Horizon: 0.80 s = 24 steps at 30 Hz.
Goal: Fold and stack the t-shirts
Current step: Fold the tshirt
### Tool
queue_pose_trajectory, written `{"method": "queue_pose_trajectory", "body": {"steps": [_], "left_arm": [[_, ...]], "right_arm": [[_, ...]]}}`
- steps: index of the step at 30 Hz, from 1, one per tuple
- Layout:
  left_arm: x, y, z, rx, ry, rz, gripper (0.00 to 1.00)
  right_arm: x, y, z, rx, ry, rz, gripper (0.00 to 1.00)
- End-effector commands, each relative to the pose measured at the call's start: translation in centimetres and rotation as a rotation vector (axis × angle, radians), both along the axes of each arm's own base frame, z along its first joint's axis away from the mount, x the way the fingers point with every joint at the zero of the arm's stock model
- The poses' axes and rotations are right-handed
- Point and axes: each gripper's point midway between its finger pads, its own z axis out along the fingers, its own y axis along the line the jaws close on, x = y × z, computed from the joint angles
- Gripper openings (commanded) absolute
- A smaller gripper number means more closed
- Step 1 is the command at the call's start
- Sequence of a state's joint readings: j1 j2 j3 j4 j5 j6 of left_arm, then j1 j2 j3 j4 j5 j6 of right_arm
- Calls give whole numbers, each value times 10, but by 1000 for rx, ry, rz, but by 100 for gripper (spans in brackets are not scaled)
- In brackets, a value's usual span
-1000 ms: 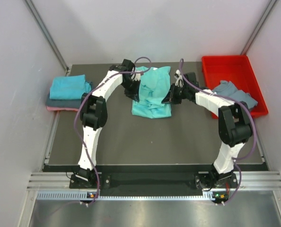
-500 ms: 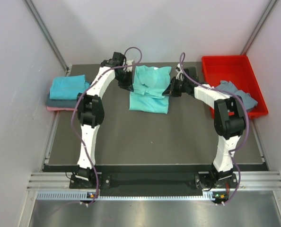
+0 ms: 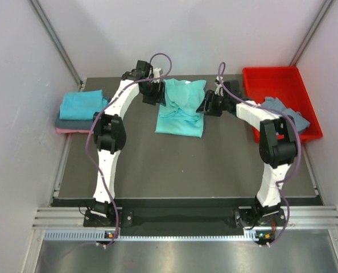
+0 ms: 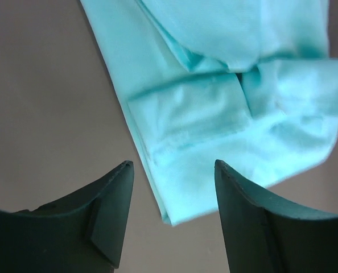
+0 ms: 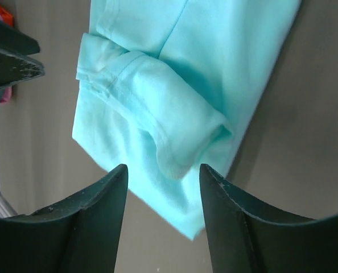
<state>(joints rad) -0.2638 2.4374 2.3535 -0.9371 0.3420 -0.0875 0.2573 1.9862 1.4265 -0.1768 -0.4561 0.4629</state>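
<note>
- The table (image 3: 186, 165) is shown as a dark, plain surface. A shirt that is dragged across it rather than lifted could be smeared out of shape.
- The red tray (image 3: 271, 79) is set at the far right, and the right arm's elbow is held close to its near rim (a wide swing could knock it or snag the cloth inside).
- The turquoise t-shirt (image 3: 180, 111) is laid mid-table toward the far edge, partly folded and rumpled, between the two claws. If it is gathered unevenly from here, a lopsided bundle would be made that cannot be stacked flat.
- The folded pile (image 3: 81, 108) is parked at the table's left edge, with teal on top and grey and pink beneath. It could be skewed if the next shirt is dropped off-centre.
- The slate t-shirt (image 3: 283, 111) is slumped unfolded in the tray, where it could be hooked and dragged by a passing arm.
- The left gripper (image 3: 159, 98) is held spread just beside the shirt's left edge, with nothing pinched. Only the top layer might be caught on closing, and the fold would be pulled open.
- The right gripper (image 3: 202, 108) is likewise spread and empty at the shirt's right edge. The cloth would be twisted by a pinch mistimed against the left.
- The rolled sleeve hem (image 5: 157, 114) is curled loose, and it could be flipped open by a brushing finger.
</note>
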Motion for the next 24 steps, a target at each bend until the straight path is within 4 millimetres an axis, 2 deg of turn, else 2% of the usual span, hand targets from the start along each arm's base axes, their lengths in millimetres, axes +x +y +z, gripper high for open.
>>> {"method": "queue_pose_trajectory", "body": {"steps": [1, 3, 4, 5, 6, 7, 11, 17, 18, 24], "left_arm": [[-19, 6, 82, -55, -116, 14, 64], [-40, 8, 81, -93, -60, 5, 64], [-55, 15, 56, -92, 25, 17, 64], [-65, 14, 50, -122, 70, 16, 64], [-71, 14, 43, -147, 104, 9, 64], [-81, 15, 28, -160, 165, 18, 64], [-90, 14, 3, -195, 256, 38, 66], [-88, 9, -21, -222, 316, 48, 68], [-89, 8, -29, -227, 339, 50, 68], [-90, -1, -47, -278, 405, 58, 69]], "right_arm": [[-11, -24, 63, 33, -95, -26, 54], [-34, -29, 52, 43, -39, -29, 54], [-41, -29, 47, 59, -14, -37, 54], [-56, -30, 33, 61, 24, -37, 54], [-60, -31, 29, 67, 27, -38, 54], [-65, -30, 24, 77, 43, -41, 54], [-83, -29, -3, 84, 122, -34, 54], [-84, -28, -28, 90, 195, -52, 52], [-82, -27, -30, 92, 194, -52, 52], [-76, -22, -45, 104, 231, -50, 52]]}}
